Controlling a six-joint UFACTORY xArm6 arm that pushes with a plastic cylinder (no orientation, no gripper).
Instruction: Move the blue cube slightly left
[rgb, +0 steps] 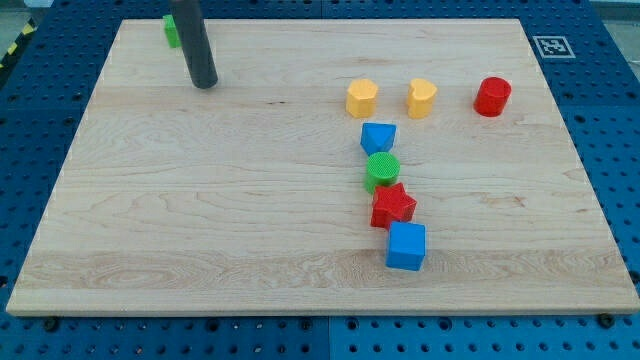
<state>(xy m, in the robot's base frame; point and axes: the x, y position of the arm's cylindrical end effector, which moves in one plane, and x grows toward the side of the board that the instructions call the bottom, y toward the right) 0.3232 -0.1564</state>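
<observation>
The blue cube lies nearest, just below the red star, untouched I think. My tip is far up-left of the cube, so the whole push remains. There is no gripper here. I can read no writing; only a marker tag beyond the counter.
</observation>
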